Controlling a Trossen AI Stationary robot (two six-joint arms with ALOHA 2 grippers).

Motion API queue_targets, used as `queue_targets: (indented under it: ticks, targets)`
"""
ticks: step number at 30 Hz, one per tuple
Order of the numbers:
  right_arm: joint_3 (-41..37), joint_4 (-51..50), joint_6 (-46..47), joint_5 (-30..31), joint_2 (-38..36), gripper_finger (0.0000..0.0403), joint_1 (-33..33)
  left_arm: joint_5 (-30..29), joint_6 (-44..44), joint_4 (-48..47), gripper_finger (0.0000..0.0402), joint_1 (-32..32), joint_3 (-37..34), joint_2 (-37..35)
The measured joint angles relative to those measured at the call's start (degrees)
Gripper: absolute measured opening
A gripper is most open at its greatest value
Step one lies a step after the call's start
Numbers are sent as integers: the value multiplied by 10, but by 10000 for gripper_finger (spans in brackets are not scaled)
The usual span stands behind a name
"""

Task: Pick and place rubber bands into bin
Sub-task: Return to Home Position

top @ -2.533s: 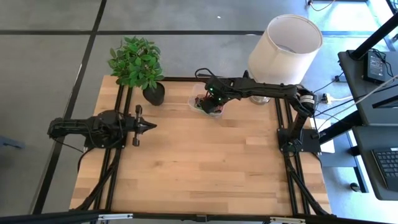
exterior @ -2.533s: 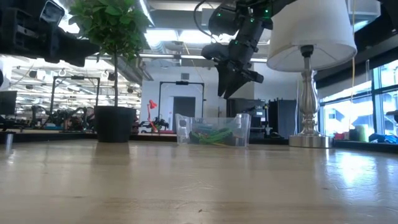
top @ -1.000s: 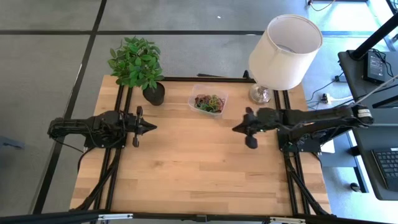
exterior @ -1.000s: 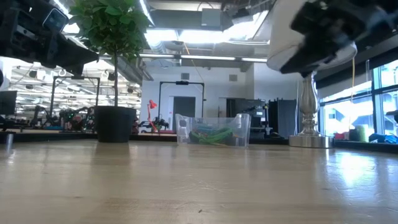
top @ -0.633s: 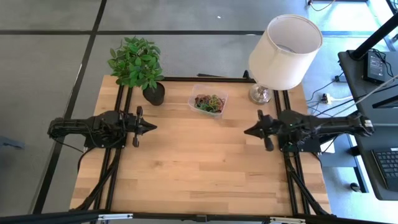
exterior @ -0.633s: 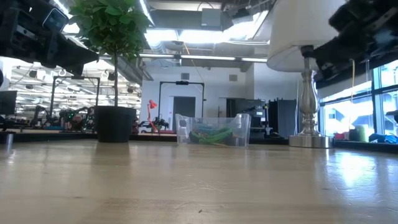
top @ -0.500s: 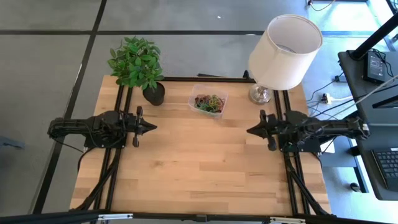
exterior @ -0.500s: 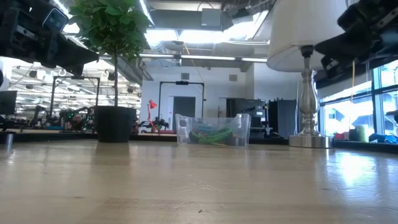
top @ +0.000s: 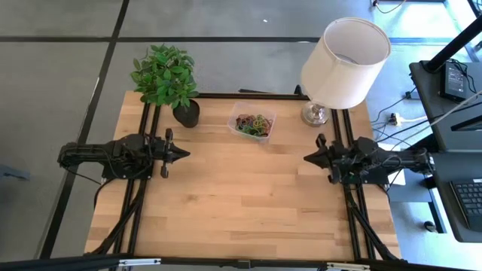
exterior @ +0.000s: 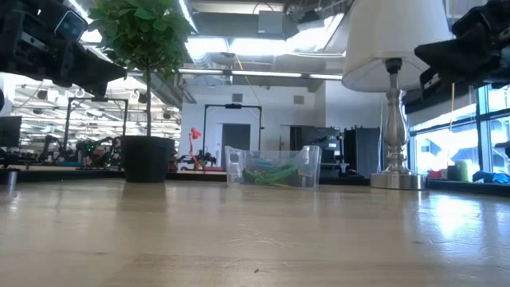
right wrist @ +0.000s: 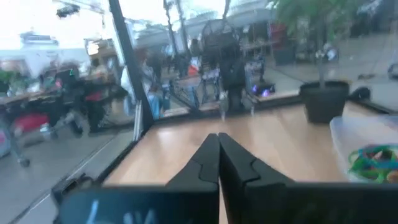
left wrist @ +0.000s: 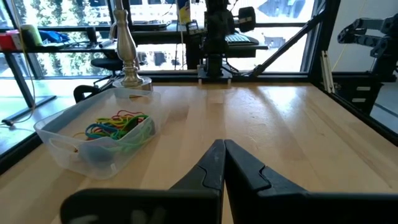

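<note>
High view: every one of the rubber bands (top: 254, 124) I can spot lies heaped in the bin (top: 269, 115), near the table's (top: 241, 196) far edge between plant pot (top: 187, 113) and lamp (top: 345, 53). Left claw (top: 185, 153) and right claw (top: 306, 158) sit closed, holding nothing, at opposite sides. Job looks done to me.
</note>
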Motion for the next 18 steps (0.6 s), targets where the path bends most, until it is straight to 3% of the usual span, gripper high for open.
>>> queue_targets:
  ticks: [18]
  targets:
    - [0, -30, -20, -6, 2, 28, 0, 0, 0, 0, 3, 0, 0, 0]
